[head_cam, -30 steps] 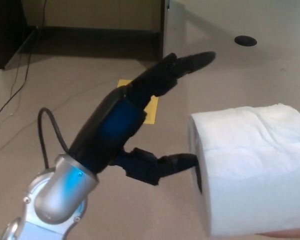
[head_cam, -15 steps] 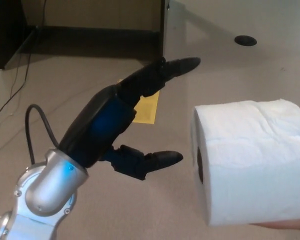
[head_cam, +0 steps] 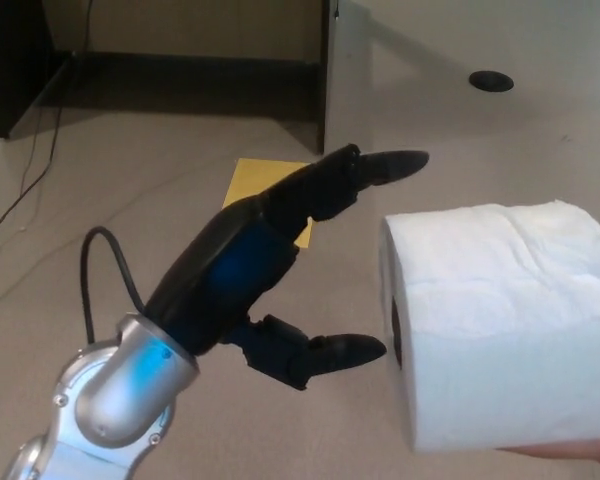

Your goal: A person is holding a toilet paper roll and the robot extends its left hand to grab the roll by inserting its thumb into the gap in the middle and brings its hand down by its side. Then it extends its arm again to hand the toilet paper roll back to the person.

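We see an indoor scene under soft, even light, bright on the floor (head_cam: 500,140) to the upper right and falling into deep shadow beneath the dark furniture (head_cam: 180,70) along the top edge. The toilet paper roll (head_cam: 500,330) nears overexposure, its texture washed out. The left hand (head_cam: 270,270) carries a blue sheen, and the whole frame looks slightly soft.

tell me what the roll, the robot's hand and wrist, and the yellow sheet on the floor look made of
Toilet paper roll: soft white tissue, matte, with faint embossed creases; the core hole looks dark, its material unclear. Left hand: black, probably hard plastic, with a slight sheen and a blue reflection on its back. Wrist joint: silvery, likely metal or painted plastic, glossy highlights. Yellow sheet: flat and matte, probably paper.
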You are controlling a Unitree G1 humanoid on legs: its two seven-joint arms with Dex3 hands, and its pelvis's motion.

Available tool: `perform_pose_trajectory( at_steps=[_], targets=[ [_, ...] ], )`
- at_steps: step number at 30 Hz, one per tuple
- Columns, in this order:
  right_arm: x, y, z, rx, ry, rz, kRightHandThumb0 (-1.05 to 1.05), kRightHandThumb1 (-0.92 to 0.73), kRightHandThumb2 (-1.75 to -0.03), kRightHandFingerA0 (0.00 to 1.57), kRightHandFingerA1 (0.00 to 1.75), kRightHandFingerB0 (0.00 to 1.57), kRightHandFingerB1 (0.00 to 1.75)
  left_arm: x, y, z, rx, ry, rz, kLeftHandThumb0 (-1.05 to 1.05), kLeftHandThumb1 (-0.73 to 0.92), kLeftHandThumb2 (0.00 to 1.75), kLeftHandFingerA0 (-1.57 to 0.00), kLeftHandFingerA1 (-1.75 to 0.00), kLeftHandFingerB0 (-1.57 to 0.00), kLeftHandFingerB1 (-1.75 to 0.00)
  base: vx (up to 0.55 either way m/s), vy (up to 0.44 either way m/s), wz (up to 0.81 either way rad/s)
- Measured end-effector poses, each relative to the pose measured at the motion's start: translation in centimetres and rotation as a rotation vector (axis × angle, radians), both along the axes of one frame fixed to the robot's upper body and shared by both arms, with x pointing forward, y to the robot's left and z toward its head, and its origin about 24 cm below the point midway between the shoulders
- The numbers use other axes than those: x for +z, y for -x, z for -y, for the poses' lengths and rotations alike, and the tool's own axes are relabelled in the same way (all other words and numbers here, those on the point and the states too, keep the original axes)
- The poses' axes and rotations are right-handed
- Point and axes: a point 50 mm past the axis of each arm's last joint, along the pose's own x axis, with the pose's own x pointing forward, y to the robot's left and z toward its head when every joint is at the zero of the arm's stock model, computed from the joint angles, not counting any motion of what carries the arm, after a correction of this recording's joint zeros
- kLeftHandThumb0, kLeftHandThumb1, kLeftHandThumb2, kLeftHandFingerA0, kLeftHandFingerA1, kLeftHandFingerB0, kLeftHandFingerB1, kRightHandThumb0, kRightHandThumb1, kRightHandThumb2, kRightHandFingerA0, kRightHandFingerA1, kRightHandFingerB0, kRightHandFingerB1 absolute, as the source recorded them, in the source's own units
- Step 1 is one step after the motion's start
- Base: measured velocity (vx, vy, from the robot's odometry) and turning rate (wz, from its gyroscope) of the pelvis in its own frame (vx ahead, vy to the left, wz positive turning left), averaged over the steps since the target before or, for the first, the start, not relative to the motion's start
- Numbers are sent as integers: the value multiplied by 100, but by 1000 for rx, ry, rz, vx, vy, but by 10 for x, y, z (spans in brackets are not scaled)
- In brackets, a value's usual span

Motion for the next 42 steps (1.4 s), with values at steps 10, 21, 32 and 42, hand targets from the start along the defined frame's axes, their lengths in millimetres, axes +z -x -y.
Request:
perform_pose_trajectory(
  at_steps=[10, 21, 32, 42],
  targets=[
    [0, 0, 0, -3, 1, 0, -36, -66, -60, 75, 67, 59, 47, 2, -4, 11, -3, -2, 24, -39, 36, 57, -32, -39, -17, -32, 0, 0, 0],
    [0, 0, 0, -3, 2, 3, -36, -66, -60, 74, 65, 59, 46, 16, -5, 31, -20, -1, 87, -42, 36, 60, -32, -40, -23, -34, 0, 0, 0],
    [-2, 0, -5, -1, -10, 2, -37, -65, -60, 74, 62, 58, 45, 16, -8, 64, -79, -11, 78, -42, 42, 53, -43, -37, -30, -31, 0, 0, 0],
    [-2, -2, -9, 4, -16, 9, -39, -66, -60, 76, 65, 59, 45, -1, -4, 87, -172, -26, 16, -4, 76, 63, -99, -56, -73, -45, 0, 0, 0]
  ],
)
